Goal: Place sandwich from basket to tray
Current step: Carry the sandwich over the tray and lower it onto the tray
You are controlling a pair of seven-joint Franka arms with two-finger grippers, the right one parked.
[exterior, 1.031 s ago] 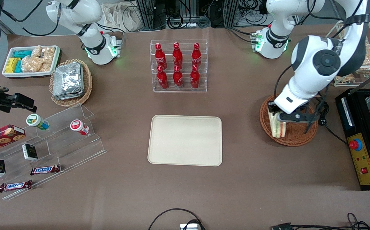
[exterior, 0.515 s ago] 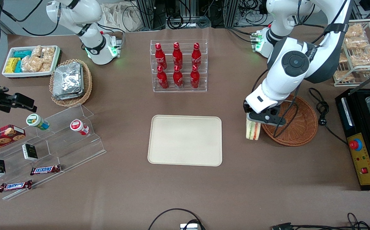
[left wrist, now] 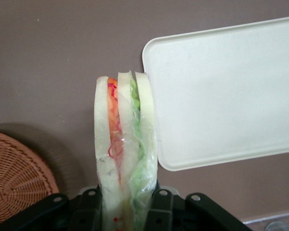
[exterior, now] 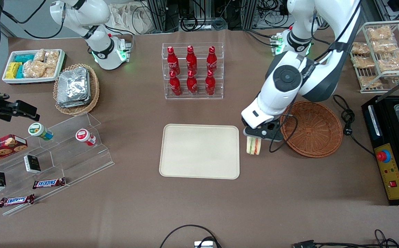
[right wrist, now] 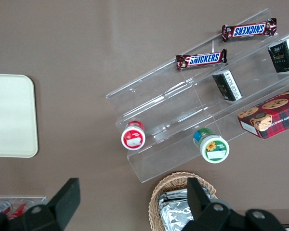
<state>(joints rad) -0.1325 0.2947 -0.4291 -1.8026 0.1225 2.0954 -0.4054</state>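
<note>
sandwich (exterior: 254,146): wrapped, on edge, in gripper (exterior: 255,137), between tray (exterior: 199,151) and basket (exterior: 312,128)

Clear stepped shelf (right wrist: 156,103) on brown table (right wrist: 77,43). Nearest the front camera: two Snickers bars (right wrist: 249,30) (right wrist: 201,59). Next step: two small dark boxes (right wrist: 227,85) (right wrist: 282,56). Farther: plaid cookie box (right wrist: 272,111), red-lidded cup (right wrist: 133,135), green-lidded cup (right wrist: 211,145), both standing upright. Farther still, wicker basket (right wrist: 160,204) of foil packs (right wrist: 176,211). Tray (right wrist: 9,115) corner toward the working arm's end.
</note>
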